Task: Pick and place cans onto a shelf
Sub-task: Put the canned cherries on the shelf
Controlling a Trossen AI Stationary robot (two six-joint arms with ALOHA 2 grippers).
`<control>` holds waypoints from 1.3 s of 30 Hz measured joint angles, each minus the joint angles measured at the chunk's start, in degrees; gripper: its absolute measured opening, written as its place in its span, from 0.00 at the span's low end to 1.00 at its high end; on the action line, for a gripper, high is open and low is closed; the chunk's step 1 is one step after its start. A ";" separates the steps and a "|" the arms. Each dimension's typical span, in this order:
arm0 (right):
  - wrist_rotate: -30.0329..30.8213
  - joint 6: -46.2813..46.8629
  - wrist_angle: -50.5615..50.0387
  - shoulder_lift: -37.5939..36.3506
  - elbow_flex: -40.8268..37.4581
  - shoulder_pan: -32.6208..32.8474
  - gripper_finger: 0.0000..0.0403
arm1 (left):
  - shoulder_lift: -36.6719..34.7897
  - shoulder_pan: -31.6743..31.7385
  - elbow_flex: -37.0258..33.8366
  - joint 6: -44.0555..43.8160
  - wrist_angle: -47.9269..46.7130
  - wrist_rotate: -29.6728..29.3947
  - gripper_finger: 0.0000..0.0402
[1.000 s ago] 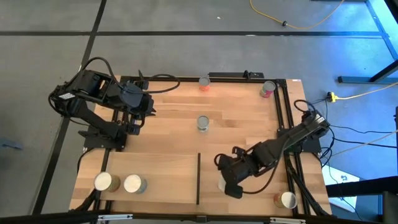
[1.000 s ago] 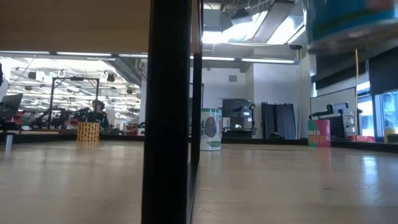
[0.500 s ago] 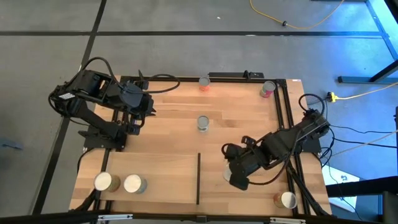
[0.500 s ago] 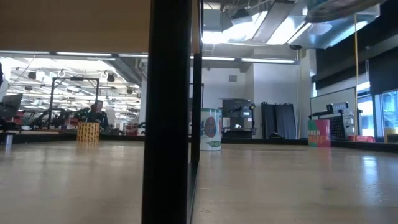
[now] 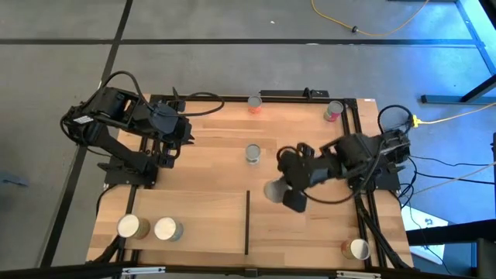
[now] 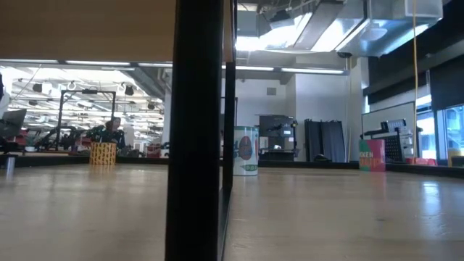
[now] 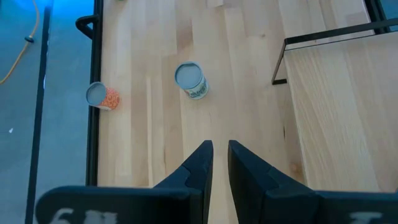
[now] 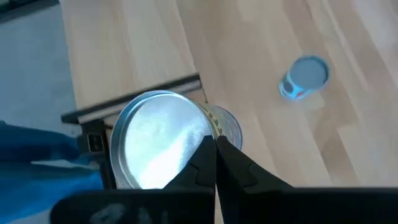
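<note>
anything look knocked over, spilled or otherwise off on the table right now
Nothing looks spilled or damaged. The silver-topped cans, including the green-labelled one mid-table and the orange-labelled one at the far edge, all appear upright. The only unusual item is the silver-topped can at the right gripper, apparently carried near the light-wood shelf panel's black-barred edge.

In the high view the right hand covers part of the can it carries, so the label is unreadable. The low view's shelf is cut off by the top edge, and its black bar hides the tabletop behind.
</note>
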 joint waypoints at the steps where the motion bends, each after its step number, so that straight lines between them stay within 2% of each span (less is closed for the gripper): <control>1: -0.35 -0.99 0.83 0.00 0.32 -0.82 0.00 | 0.00 0.01 0.00 0.00 0.00 0.00 0.10; 7: -6.77 -9.38 9.87 0.26 0.75 -5.80 0.00 | 0.02 0.00 0.00 -0.02 0.00 0.00 0.10; 12: -9.75 -13.27 15.22 1.40 0.75 -8.66 0.00 | 0.00 0.02 0.00 -0.07 0.00 0.00 0.10; 18: -13.51 -18.58 20.53 6.02 0.70 -10.29 0.00 | 0.02 0.02 0.00 -0.11 0.00 0.00 0.10; 28: -24.42 -16.80 21.17 11.34 0.67 -11.55 0.00 | 0.02 0.02 0.00 -0.09 0.00 0.00 0.10; 39: -25.23 -17.71 21.77 13.20 0.64 -11.64 0.00 | 0.02 0.02 0.00 0.33 0.00 0.00 0.10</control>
